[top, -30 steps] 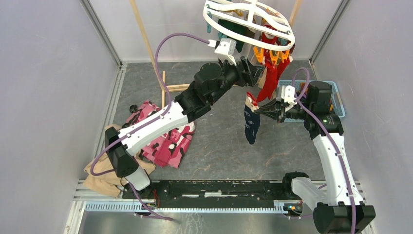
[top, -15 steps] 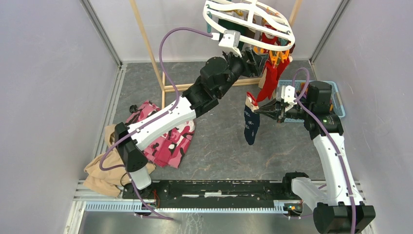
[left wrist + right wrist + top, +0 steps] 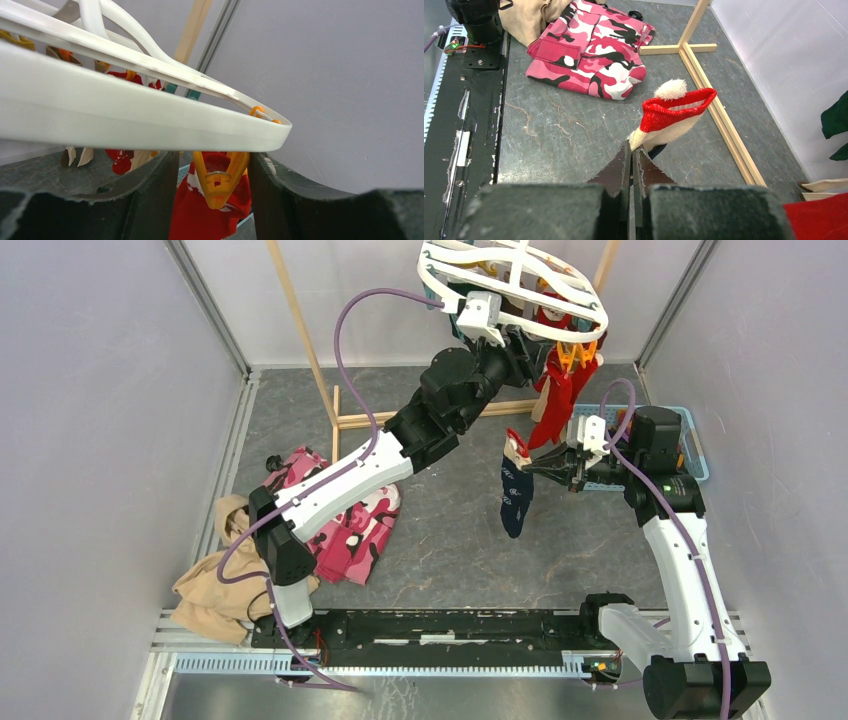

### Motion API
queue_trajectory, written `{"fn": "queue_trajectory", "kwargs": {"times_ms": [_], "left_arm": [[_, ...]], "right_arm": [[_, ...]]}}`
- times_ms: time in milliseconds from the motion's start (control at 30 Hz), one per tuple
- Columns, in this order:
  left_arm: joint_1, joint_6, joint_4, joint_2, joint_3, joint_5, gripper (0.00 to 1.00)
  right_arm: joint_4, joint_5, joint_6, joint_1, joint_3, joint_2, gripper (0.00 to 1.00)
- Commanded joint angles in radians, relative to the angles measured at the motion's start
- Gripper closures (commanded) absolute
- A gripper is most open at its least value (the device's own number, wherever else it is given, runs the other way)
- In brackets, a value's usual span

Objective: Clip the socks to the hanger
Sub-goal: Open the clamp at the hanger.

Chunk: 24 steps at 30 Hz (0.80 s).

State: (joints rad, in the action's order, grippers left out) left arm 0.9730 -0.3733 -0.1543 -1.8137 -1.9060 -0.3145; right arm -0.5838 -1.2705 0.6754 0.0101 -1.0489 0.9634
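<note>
Hanging over the grey marbled table [image 3: 440, 540] between pale walls [image 3: 90, 390], the hanger [image 3: 125, 115] has an orange clip [image 3: 218, 182] between the parted fingers of the left gripper [image 3: 214, 167]; the right gripper [image 3: 631, 155] pinches a sock [image 3: 674, 110].

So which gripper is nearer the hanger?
Left. The left gripper sits just under the hanger, straddling an orange clip; the right gripper is lower, holding a sock.
</note>
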Motion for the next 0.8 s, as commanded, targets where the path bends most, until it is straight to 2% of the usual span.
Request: {"fn": "queue_trajectory", "kwargs": {"times_ms": [0,100,267,400,767], "left_arm": [[0.002,0.042,-0.001,-0.012,-0.057,-0.029,0.48],[0.002,0.043,0.002,-0.013,-0.064,-0.028,0.57],[0.003,0.039,0.009,-0.009,-0.067,-0.025,0.79],[0.002,0.028,0.019,-0.001,-0.068,-0.021,0.90],[0.002,0.012,0.044,0.007,-0.066,-0.045,0.96]], "right_arm": [[0.005,0.010,0.000,-0.004,-0.011,-0.004,1.00],[0.003,0.010,0.000,-0.003,-0.011,-0.004,1.00],[0.002,0.033,-0.005,-0.005,-0.017,-0.006,1.00],[0.061,0.118,-0.084,-0.004,-0.027,-0.009,1.00],[0.292,0.285,-0.365,-0.004,-0.079,-0.003,1.00]]}}
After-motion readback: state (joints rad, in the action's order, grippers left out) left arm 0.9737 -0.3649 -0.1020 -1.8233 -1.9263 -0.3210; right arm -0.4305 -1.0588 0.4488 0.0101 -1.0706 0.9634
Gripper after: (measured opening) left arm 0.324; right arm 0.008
